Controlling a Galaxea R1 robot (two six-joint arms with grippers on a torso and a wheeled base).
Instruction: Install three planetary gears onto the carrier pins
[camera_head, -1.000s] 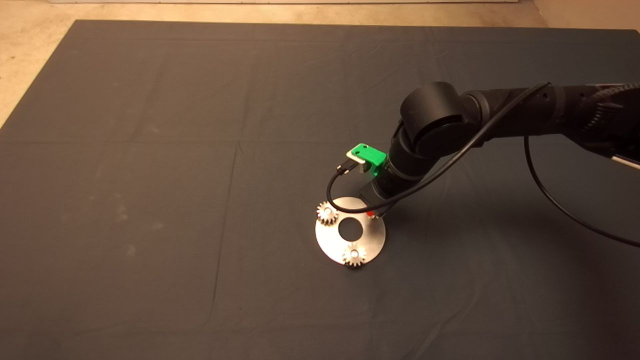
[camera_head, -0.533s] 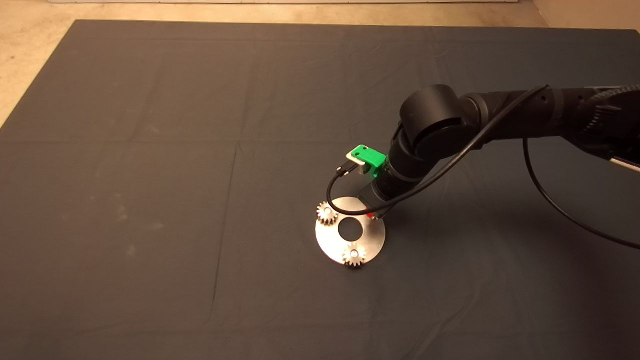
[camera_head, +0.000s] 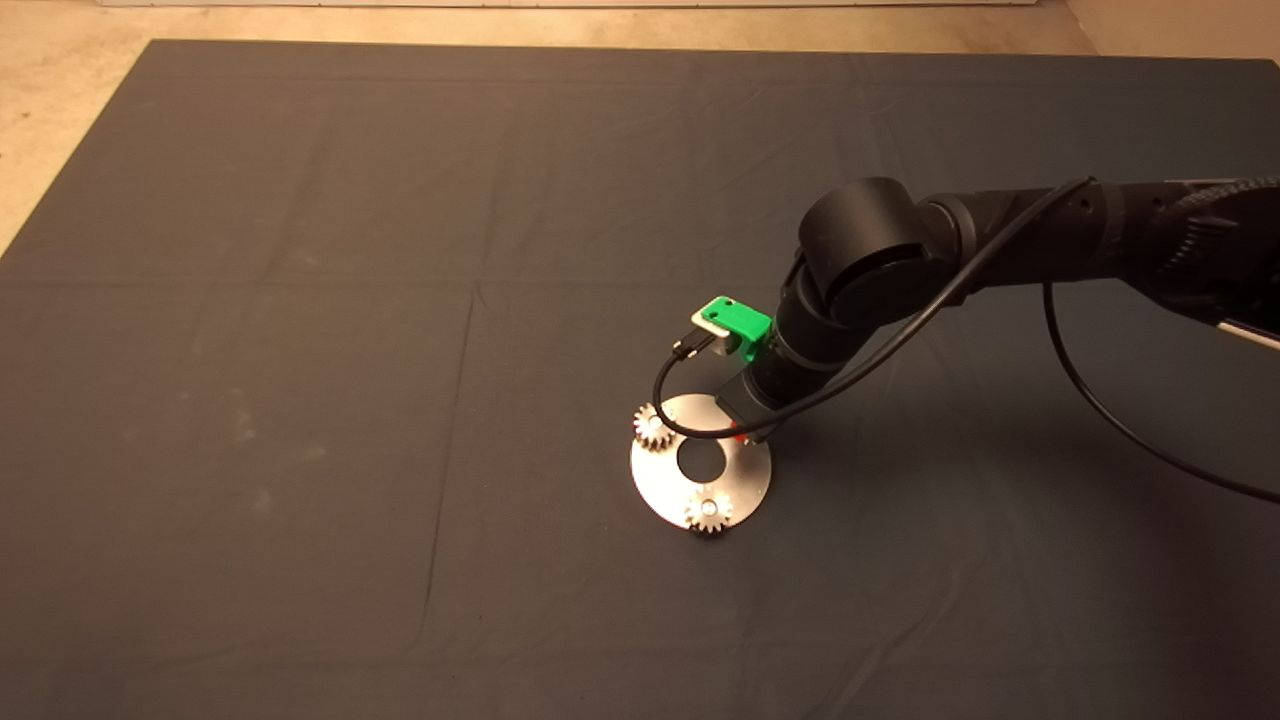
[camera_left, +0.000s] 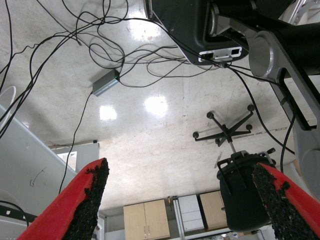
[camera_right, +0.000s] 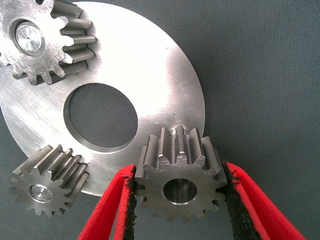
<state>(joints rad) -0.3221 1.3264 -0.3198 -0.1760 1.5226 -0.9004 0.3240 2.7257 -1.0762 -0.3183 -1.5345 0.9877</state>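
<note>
right green gripper with two red fingers (camera_right: 179, 200) clamped on the third small grey metal spur gear (camera_right: 178, 175), black pads pressed on opposite tooth flanks, round centre bore facing the wrist camera. bore empty — no pin visible through it, so gear judged not yet seated. gear poised over the rim of the flat round shiny metal disc (camera_right: 155, 65) with its large centre hole (camera_right: 102, 117); third carrier pin hidden under the held gear, so offset between bore and pin not readable. bore axis roughly upright, in line with the gripper's approach; coming move judged a straight descent, turning on bore-to-pin alignment. outward on the disc: two matching gears already on their short silver pins, one (camera_right: 47, 42) across the centre hole, one (camera_right: 47, 186) at the adjacent rim. in the head view, right arm reaching in over the disc's far right edge (camera_head: 735, 425). left gripper (camera_left: 182, 200) parked off the mat, fingers spread apart, facing floor cables — well away from the work.
</note>
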